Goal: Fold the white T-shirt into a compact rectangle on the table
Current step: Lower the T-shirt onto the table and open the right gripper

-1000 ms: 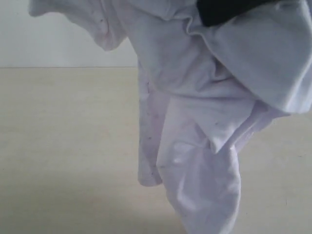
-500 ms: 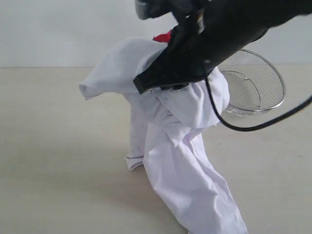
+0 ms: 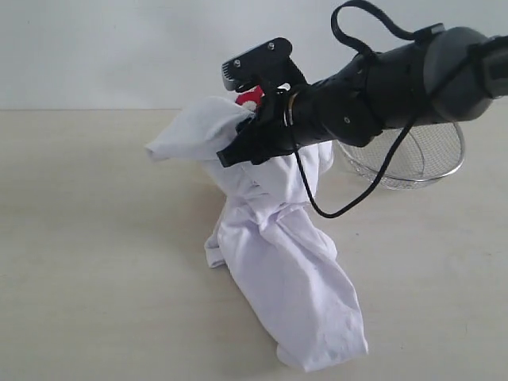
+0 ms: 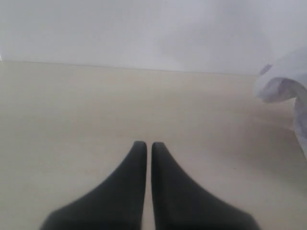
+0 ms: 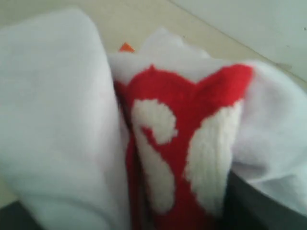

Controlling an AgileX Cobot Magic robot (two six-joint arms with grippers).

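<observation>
The white T-shirt (image 3: pixel 278 254) is bunched at my opening right gripper (image 3: pixel 248 125), its lower part trailing onto the pale table (image 3: pixel 87 238). A bit of red lettering (image 3: pixel 252 98) shows at the top of the bunch. In the right wrist view the cloth with red lettering (image 5: pixel 177 143) fills the space between the fingers, and an orange tag (image 5: pixel 126 47) peeks behind it. My left gripper (image 4: pixel 144 145) is shut with nothing in it, well above bare table (image 4: pixel 72 110). A fold of the shirt (image 4: pixel 283 86) shows at that view's edge. The left gripper is out of the exterior view.
A silver wire-mesh basket (image 3: pixel 429 159) stands on the table behind the right arm. A black cable (image 3: pixel 373 178) loops down from that arm in front of the basket. A pale wall (image 3: pixel 119 48) rises behind the table's far edge.
The right arm has carried the shirt away from the camera and lower. The cloth filled the view before; its lower part now lies on the table.
</observation>
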